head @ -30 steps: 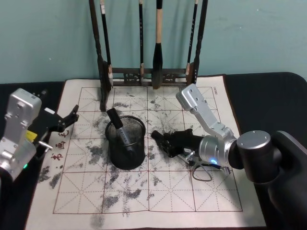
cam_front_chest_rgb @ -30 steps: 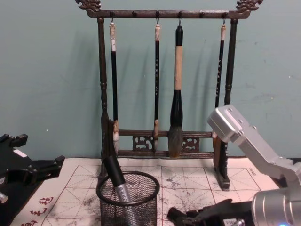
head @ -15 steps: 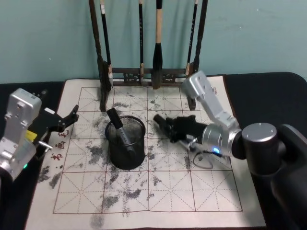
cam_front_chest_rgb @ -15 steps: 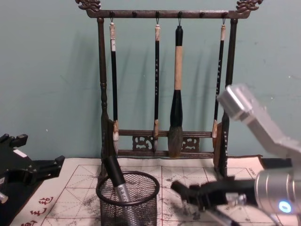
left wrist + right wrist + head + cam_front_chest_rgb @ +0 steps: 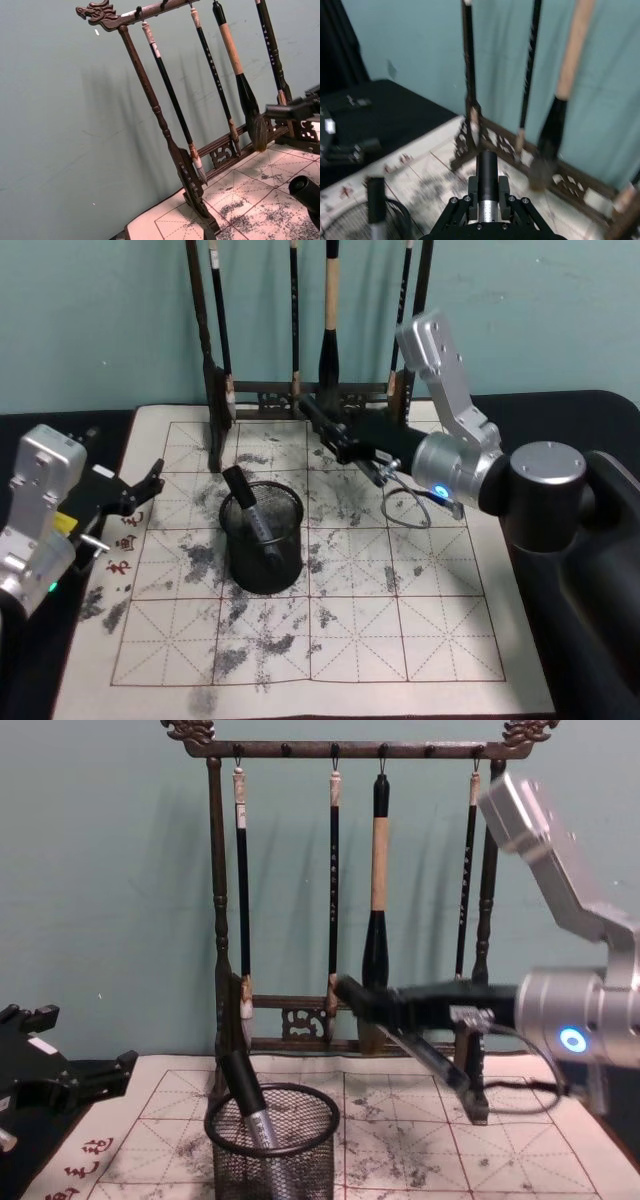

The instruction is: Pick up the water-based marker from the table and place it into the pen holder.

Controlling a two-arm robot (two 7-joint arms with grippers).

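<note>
My right gripper [image 5: 340, 440] is raised above the back of the practice mat, in front of the brush rack, and is shut on the water-based marker [image 5: 312, 415]. The marker [image 5: 430, 1060] has a black cap and a silver body and slants down to the right in the chest view. In the right wrist view it [image 5: 487, 170] sits clamped between the fingers [image 5: 507, 200]. The pen holder [image 5: 262, 540], a black mesh cup [image 5: 272, 1145], stands lower and to the left of the gripper. Another marker [image 5: 245, 502] leans inside it. My left gripper [image 5: 145, 485] is parked at the mat's left edge, open.
The tall dark wooden brush rack [image 5: 215, 900] with several hanging brushes stands at the back of the ink-stained grid mat [image 5: 350, 620], just behind the right gripper. A thin cable loop [image 5: 405, 508] hangs below the right wrist. Black table [image 5: 560, 420] surrounds the mat.
The right gripper has risen from the mat with the marker and swung back toward the rack. The left arm and the pen holder have not moved.
</note>
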